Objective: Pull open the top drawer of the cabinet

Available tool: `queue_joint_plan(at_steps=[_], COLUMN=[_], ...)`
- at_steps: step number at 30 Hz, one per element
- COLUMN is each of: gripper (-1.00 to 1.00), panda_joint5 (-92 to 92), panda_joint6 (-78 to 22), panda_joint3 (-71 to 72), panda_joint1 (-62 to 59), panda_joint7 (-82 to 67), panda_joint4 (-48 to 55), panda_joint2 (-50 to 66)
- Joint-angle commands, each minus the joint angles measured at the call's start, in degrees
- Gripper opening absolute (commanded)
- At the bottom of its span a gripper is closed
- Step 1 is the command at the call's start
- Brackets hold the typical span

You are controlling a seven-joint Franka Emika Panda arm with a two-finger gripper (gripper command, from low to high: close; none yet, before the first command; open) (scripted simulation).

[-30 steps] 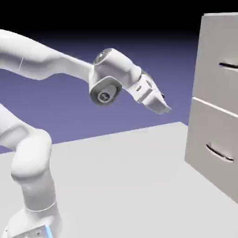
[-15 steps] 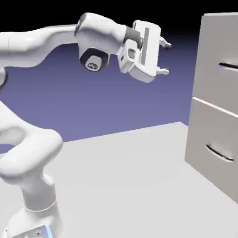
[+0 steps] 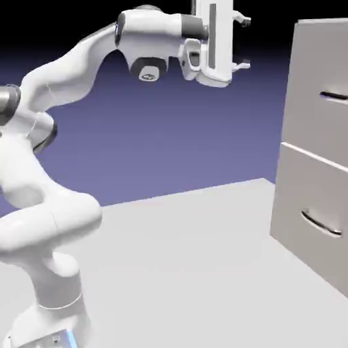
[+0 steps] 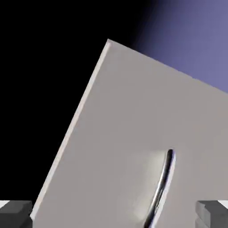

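Spread wide and holding nothing, the white two-finger gripper (image 3: 242, 43) sits high in the exterior view, its two short fingers pointing sideways toward the tall pale grey-beige cabinet (image 3: 309, 224). That sideways aim makes sense for a pull: the fingers need to reach the front face head-on and straddle a handle. In the exterior view the upper pale grey-beige drawer front (image 3: 316, 92) looks flush with the cabinet face, so it reads as shut, and its thin dark handle (image 3: 334, 96) lies below the gripper's height and well apart from it, to the right. The matching lower drawer front (image 3: 309, 221), with its curved dark handle (image 3: 321, 225), sits beneath. From the hand view, the two grey fingertips (image 4: 15, 211) stand at the far corners of the bottom edge, and the flat pale front fills the space beyond, rolled at a slant, with a slim shiny handle (image 4: 163, 185) between them but still distant. Judging by this, the hand needs to drop and advance before closing
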Motion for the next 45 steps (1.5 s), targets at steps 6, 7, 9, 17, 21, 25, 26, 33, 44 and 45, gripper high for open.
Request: queue_joint_plan(at_steps=[6, 7, 9, 17, 21, 25, 26, 33, 44, 45], gripper=[0.0, 0.0, 0.0, 0.0, 0.0, 0.0, 0.0, -1.0, -1.0, -1.0], panda_joint5=[15.0, 17.4, 22.4, 42.4, 50.4, 50.8, 51.0, 50.9, 47.4, 46.9], panda_joint6=[-4.6, -5.3, -6.9, -13.0, -15.5, -13.0, -12.2, -13.2, -22.0, -22.7], panda_joint3=[6.6, 7.8, 10.0, 18.8, 22.4, 23.4, 23.8, 23.5, 18.2, 17.5], panda_joint1=[-11.7, -13.7, -17.6, -33.3, -39.6, -43.4, -44.7, -43.1, -28.7, -27.4], panda_joint7=[2.8, 3.3, 4.2, 7.9, 9.4, 10.6, 11.0, 10.4, 6.6, 6.4], panda_joint4=[5.2, 6.1, 7.9, 14.9, 17.7, 23.9, 26.0, 23.4, 0.5, -1.5], panda_joint2=[-5.2, -6.0, -7.7, -14.6, -17.4, -17.0, -16.9, -16.9, -18.6, -18.9])
